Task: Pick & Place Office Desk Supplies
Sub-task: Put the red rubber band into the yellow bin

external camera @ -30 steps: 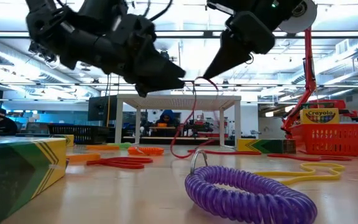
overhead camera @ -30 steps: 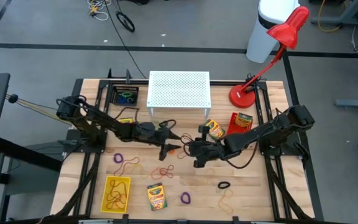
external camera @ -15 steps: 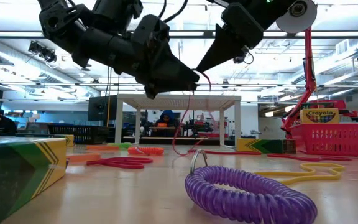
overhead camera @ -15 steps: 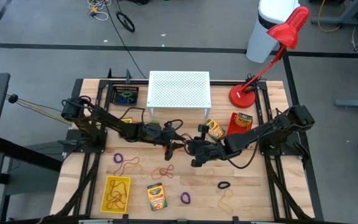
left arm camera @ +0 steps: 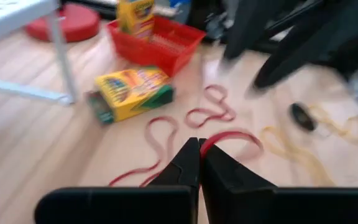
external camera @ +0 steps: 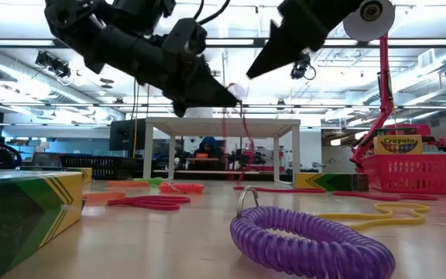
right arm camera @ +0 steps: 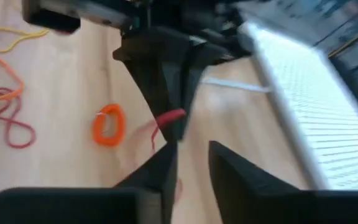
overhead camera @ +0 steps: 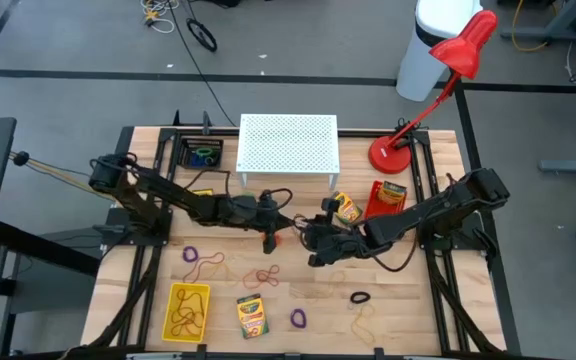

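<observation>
Handoff above table (overhead camera: pixel 418 300) centre, both arms meeting mid-air.
Left gripper (overhead camera: pixel 271 238) fingers pinched fully together on red rubber band (left arm camera: pixel 229 138), band dangling clear of wood. Right gripper (overhead camera: pixel 306 240) just beside it, fingers parted a little with nothing in them. Crayon box (overhead camera: pixel 344 208) and orange loop (right arm camera: pixel 108 124) lie below on wood.

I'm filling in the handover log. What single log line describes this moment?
left hand: shut on red rubber band, above table middle | right hand: open, facing it | phase: band passed to left
</observation>
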Robot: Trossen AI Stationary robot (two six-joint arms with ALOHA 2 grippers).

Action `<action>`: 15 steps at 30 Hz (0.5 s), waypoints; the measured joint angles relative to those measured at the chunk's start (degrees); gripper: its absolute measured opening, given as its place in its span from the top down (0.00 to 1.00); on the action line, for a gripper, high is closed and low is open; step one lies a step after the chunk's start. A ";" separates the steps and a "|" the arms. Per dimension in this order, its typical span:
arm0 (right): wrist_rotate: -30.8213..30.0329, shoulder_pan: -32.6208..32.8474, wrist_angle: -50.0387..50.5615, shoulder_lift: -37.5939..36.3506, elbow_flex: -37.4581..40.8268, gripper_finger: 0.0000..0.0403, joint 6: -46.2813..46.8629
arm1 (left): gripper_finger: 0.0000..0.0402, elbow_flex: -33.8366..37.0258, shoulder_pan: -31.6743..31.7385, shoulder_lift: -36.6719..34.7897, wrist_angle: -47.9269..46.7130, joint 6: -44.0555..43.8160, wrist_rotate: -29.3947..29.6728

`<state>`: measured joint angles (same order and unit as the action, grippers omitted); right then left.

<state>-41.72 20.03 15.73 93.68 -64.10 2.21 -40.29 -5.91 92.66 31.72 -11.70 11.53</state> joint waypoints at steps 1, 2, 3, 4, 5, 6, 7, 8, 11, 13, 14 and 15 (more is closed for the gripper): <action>-1.45 0.43 0.83 -0.95 0.00 0.72 -0.82 | 0.99 0.02 0.00 -1.37 -2.42 0.55 1.07; -2.74 0.79 2.01 -2.19 0.00 0.69 -1.06 | 0.99 0.04 0.00 -2.65 -4.63 1.41 2.08; -3.93 0.99 2.76 -3.31 0.00 0.66 -1.05 | 0.99 0.04 0.00 -4.10 -6.39 1.90 2.84; -4.84 1.01 3.48 -4.41 -0.01 0.64 -1.04 | 0.99 0.04 0.00 -5.71 -8.39 2.32 3.25; -5.16 0.99 4.61 -5.53 -0.02 0.63 -0.96 | 0.99 0.04 -0.01 -7.22 -10.11 2.84 3.49; -5.24 0.96 5.33 -6.40 0.06 0.62 -0.69 | 0.99 0.04 -0.09 -8.60 -11.25 3.17 3.43; -5.17 0.93 5.33 -7.20 0.51 0.62 -0.68 | 0.99 0.02 -0.11 -10.01 -12.90 3.23 3.16; -4.67 0.89 5.17 -7.94 1.22 0.63 -0.90 | 0.99 0.02 -0.11 -11.50 -14.77 3.27 2.28; -3.10 0.62 2.28 -9.49 4.42 0.69 -2.78 | 0.99 0.02 -0.11 -15.61 -20.70 2.44 -3.40; -2.21 0.16 -2.72 -10.26 7.24 0.75 -3.98 | 0.98 0.01 -0.44 -18.41 -25.65 -0.98 -6.57; -1.42 -0.12 -5.08 -10.63 8.72 0.79 -5.32 | 0.98 -0.37 -0.64 -19.59 -28.31 -2.91 -8.33; -0.06 -0.67 -7.82 -10.87 10.23 0.83 -7.24 | 0.98 -0.71 -1.09 -20.85 -31.53 -4.79 -10.18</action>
<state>-41.78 19.36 7.91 82.81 -53.87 -5.03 -41.00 -7.01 71.80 0.18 -16.49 1.35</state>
